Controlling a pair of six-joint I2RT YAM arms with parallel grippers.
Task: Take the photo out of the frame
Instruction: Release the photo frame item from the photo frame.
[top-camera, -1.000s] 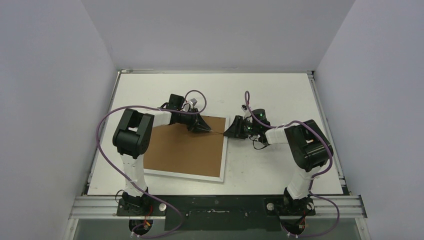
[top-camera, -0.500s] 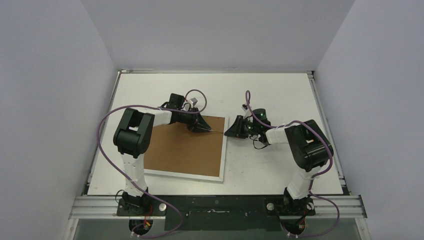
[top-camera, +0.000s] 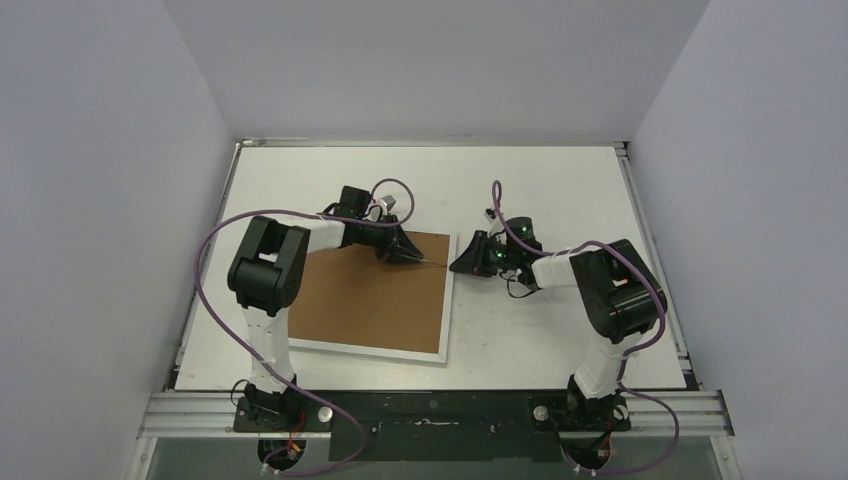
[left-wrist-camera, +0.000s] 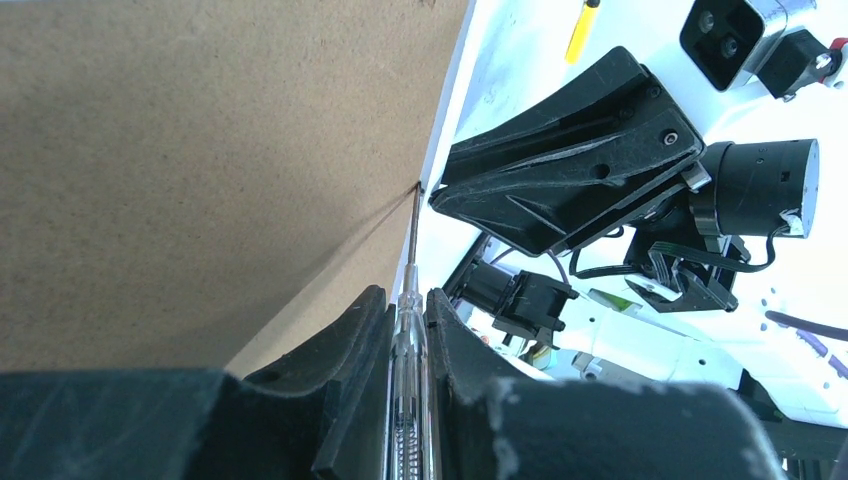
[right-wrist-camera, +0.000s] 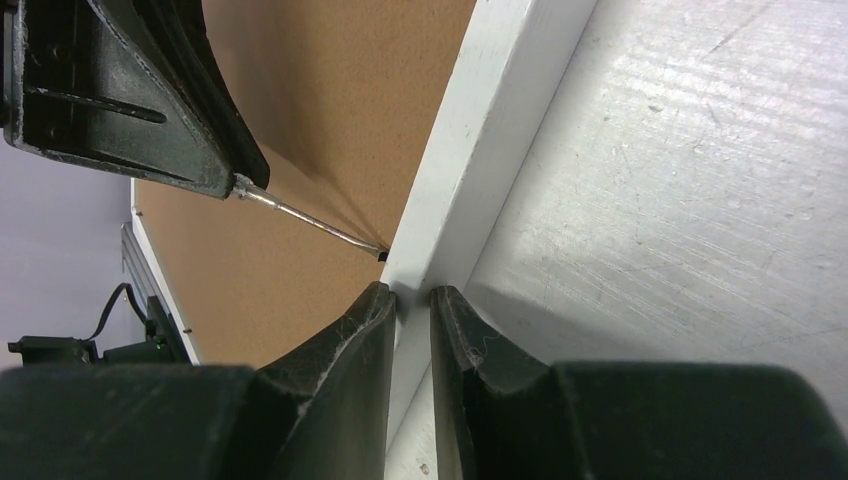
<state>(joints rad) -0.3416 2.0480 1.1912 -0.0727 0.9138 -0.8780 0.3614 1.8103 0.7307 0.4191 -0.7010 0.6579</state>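
Frame (top-camera: 370, 300): 1 large rectangular picture frame, narrow white border, brown fibreboard back facing up. Lies flat, face down, slightly skewed, left of centre on table (top-camera: 560, 190).

The left arm (top-camera: 268, 272) and right arm (top-camera: 615, 295) had black joint housings, white links, looping purple cables (top-camera: 199, 275) and matte black wedge-shaped fingers (left-wrist-camera: 345, 370).

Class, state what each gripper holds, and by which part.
Left gripper: screwdriver, by its clear handle. Right gripper: frame, by its white border.
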